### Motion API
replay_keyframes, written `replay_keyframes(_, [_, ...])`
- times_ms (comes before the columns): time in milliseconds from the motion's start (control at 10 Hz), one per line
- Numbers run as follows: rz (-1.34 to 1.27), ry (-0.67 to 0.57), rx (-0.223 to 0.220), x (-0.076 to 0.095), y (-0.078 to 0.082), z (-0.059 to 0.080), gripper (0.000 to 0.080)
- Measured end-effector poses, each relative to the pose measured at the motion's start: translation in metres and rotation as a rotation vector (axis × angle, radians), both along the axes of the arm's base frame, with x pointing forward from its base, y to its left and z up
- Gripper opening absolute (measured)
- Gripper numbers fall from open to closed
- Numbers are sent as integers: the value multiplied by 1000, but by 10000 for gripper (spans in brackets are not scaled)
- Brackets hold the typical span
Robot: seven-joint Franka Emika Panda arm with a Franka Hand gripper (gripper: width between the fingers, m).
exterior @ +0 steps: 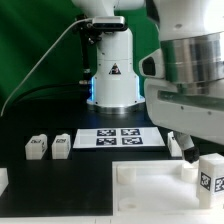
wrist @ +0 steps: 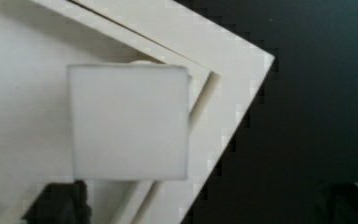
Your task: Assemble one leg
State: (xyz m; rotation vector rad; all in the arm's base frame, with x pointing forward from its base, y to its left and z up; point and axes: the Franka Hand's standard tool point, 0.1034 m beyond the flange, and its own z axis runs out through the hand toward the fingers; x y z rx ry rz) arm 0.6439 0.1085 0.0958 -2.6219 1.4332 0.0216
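Leg [wrist: 133, 120]: not held, jaws open, standing in the panel [exterior: 150, 190] corner at the exterior view's right.
Spare legs [exterior: 38, 147]: far left, close together.
Risk, judged: misaligned or tilted leg jams against the corner rim; slips in jaws.

Perhaps four legs [exterior: 211, 176] — one panel [exterior: 150, 186], one marker board [exterior: 117, 138]
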Motion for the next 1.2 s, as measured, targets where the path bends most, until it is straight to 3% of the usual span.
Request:
replay_keyframes(100, [36,-25,-5,-5,3,5,645])
replay_keyframes(500, [454,-73,-46,-6,-1,1,649])
replay_keyframes(600, [707,-79,-90,-7,3,-4,649])
replay_keyframes(900, [1111,-83,-114,-13,2,-9,649])
replay_keyframes(1200, [1211,-90,-119,-14,-2,-15,649])
